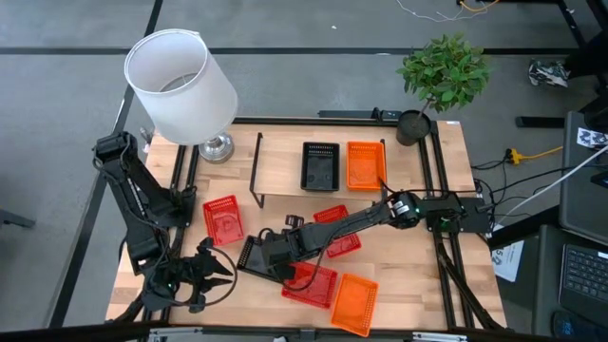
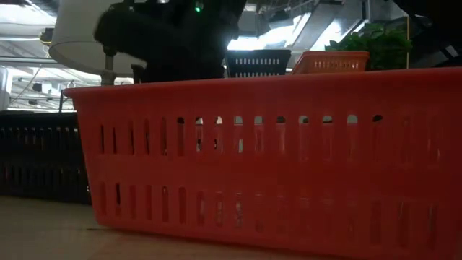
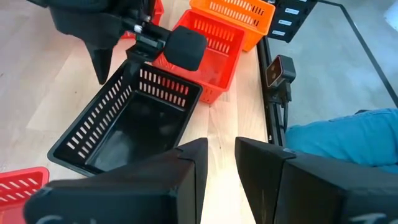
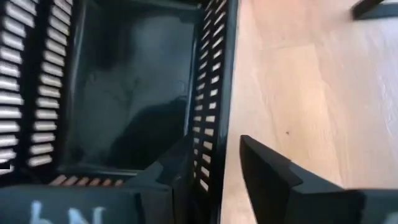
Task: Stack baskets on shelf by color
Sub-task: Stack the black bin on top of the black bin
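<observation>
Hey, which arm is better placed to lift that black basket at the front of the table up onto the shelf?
Right. The right hand already straddles the wall of the black basket, one finger inside, one outside. The left hand waits beside it, holding nothing. The shelf already carries a black and an orange basket.

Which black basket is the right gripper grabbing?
The black basket on the tabletop's front, its wall between the right gripper's fingers; the other black basket sits on the shelf.
</observation>
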`<state>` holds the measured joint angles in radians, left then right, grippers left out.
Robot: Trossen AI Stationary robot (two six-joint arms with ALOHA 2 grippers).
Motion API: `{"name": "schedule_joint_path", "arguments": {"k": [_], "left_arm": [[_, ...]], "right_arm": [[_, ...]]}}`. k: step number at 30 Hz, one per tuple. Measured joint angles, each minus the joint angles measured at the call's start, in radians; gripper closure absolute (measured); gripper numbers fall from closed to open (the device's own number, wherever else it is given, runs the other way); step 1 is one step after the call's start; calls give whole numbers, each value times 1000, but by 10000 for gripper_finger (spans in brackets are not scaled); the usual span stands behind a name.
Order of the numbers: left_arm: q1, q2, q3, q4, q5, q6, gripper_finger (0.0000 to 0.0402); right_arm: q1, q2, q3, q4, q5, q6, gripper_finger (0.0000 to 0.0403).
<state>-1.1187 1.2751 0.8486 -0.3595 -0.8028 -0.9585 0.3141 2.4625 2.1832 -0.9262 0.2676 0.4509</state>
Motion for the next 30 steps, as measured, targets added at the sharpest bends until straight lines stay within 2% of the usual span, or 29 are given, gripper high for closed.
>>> {"name": "schedule_joint_path", "arguments": {"k": [3, 8, 14, 20, 22, 25, 30], "left_arm": [[0, 0, 0, 0, 0, 0, 328], [0, 0, 0, 0, 0, 0, 328], [0, 0, 0, 0, 0, 1, 328], [0, 0, 0, 0, 0, 1, 328], [1, 0, 0, 1, 0, 1, 328], [1, 0, 0, 1, 10, 1, 328], [1, 0, 0, 1, 11, 33, 328]], "right_arm": [[0, -1, 0, -1, -1, 64, 309], [-2, -1, 0, -1, -20, 153, 388], [-3, -5, 14, 1, -4, 231, 395], [1, -7, 174, -143, -3, 254, 397], [6, -64, 135, -104, 11, 253, 397], [9, -145, 124, -172, 26, 302, 397], [19, -251, 125, -265, 151, 417, 397]]}}
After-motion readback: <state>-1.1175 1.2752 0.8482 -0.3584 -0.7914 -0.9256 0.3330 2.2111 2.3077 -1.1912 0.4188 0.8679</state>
